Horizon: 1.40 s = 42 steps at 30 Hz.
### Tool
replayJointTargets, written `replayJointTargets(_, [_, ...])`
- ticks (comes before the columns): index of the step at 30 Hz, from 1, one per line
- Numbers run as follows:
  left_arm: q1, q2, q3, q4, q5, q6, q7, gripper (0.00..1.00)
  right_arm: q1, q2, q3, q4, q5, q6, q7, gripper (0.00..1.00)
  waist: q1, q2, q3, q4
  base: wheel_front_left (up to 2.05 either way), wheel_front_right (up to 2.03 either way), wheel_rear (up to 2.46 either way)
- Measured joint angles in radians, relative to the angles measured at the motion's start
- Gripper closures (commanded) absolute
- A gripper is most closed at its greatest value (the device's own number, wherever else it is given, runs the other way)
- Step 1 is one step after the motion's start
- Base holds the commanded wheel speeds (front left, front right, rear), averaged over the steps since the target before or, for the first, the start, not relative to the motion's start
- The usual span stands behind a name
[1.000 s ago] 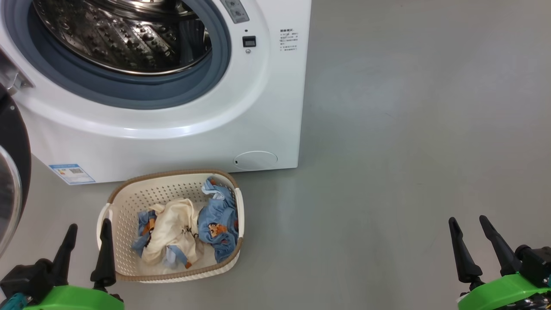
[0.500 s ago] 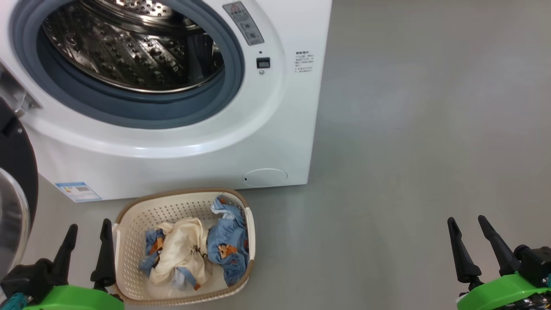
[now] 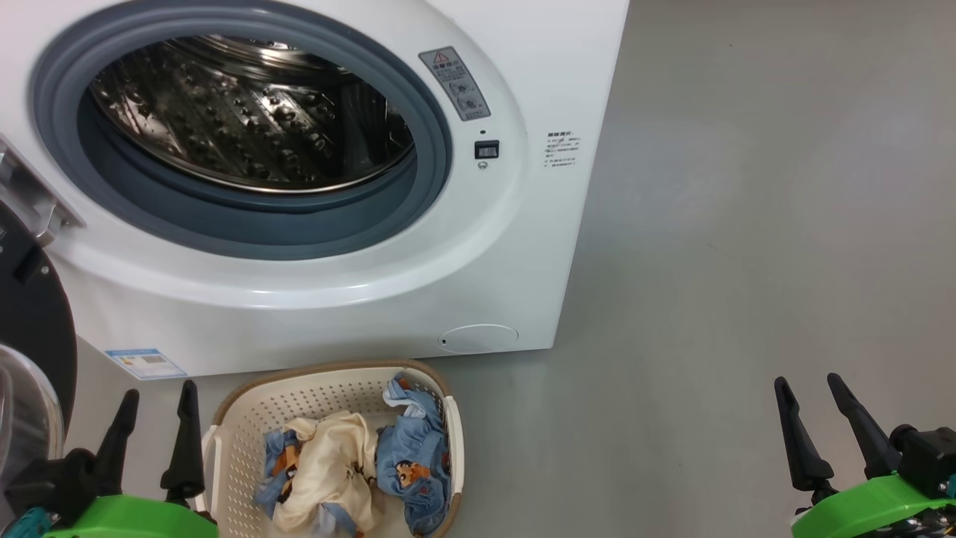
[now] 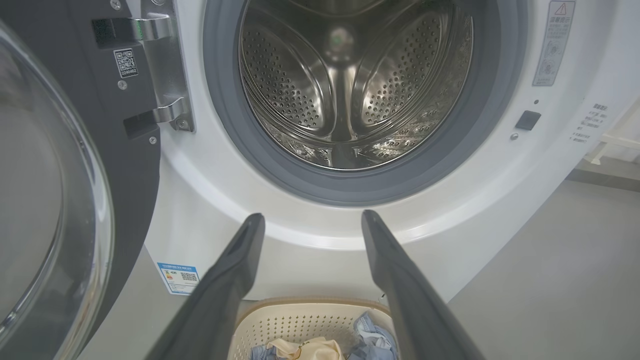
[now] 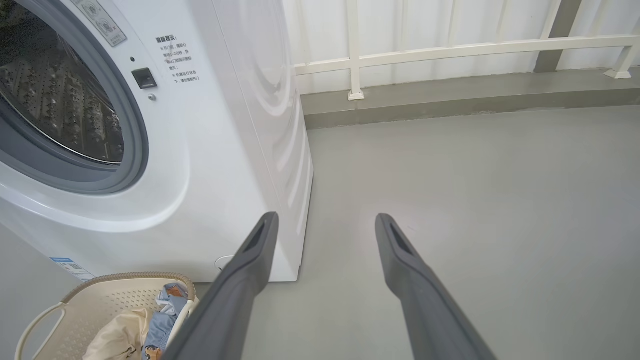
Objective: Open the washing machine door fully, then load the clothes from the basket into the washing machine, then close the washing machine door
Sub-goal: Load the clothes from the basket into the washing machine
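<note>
1. Lately shifted: my head view. The washing machine (image 3: 463, 284) and the basket (image 3: 246, 426) sit lower and further right in it than a second ago, while both grippers keep their places. I read that as my whole body moving, not things moving.
2. Washing machine door (image 3: 33, 299): swung wide at the left, glass bowl (image 4: 45, 200) facing out; drum (image 3: 246, 127) bare.
3. Clothes (image 3: 351, 471): one cream piece and blue bear-print pieces, all in the basket, on the floor (image 3: 747, 224) just before the machine.
4. Left gripper (image 3: 160, 390): jaws wide, empty, just beside the basket's left wall.
5. Right gripper (image 3: 806, 379): jaws wide, empty, over bare floor, well apart from the basket.
6. Judgement: opening looks done; loading not yet begun.
</note>
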Motion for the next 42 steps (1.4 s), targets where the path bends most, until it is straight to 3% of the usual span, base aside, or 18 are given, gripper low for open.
replayJointTargets(15, [-0.001,-0.012,-0.04,0.044,-0.013,0.0,0.0,0.0,-0.002,-0.001,0.0,-0.009,0.0,0.0,0.0,0.0,0.0,0.0,0.022,0.004,0.01,-0.01,0.0])
replayJointTargets(24, [-0.015,-0.027,-0.094,0.162,-0.025,0.0,0.0,0.0,-0.016,0.006,0.011,-0.017,-0.007,0.0,0.0,0.0,0.0,0.0,0.051,-0.002,0.0,0.0,0.0])
replayJointTargets(42, [-0.196,-0.033,-0.205,0.412,-0.085,0.0,0.0,0.0,-0.122,0.022,0.064,-0.043,-0.042,0.0,0.0,0.0,0.0,0.0001,0.185,-0.023,0.0,0.0,0.0])
